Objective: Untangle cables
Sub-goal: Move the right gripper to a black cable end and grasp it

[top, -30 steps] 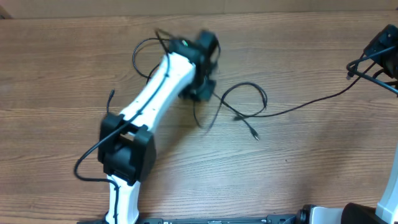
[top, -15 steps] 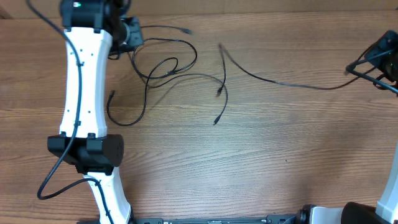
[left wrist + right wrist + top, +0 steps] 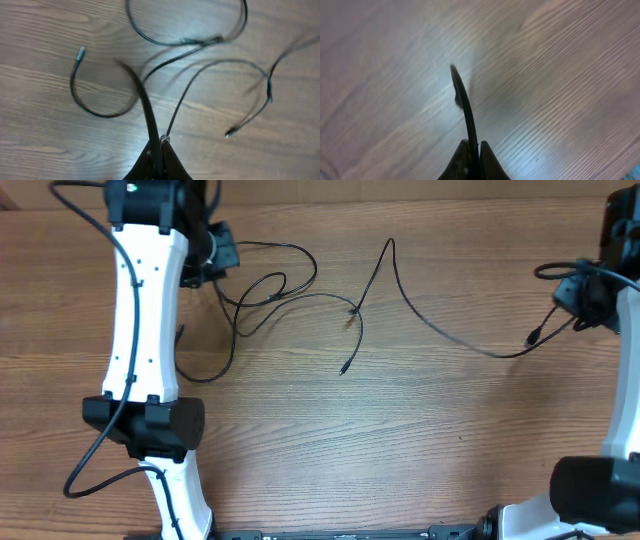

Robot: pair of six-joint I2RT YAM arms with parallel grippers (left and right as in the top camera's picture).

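The thin black flexible cables (image 3: 278,292) with small plug ends lie on the brown wood-grain desk (image 3: 420,440), mostly as loose overlapping loops at its far left, just beside the left hand (image 3: 159,146). That hand's black fingers are pressed together on one strand, which rises from the tips as a dark blur in the left wrist view (where it leads past the blur is hard to make out). From overhead the hand is partly hidden by the white left arm (image 3: 145,310). One long cable (image 3: 440,332) runs from a sharp peak near the desk's middle rightward to the right hand (image 3: 473,150), whose fingers are likewise clamped on it; a short plug-tipped tail (image 3: 533,337) hangs beside that hand. The right wrist view is blurred, showing only the pinched cord against wood grain. Whether the long cable crosses the loops or merely touches them below the peak cannot be told.
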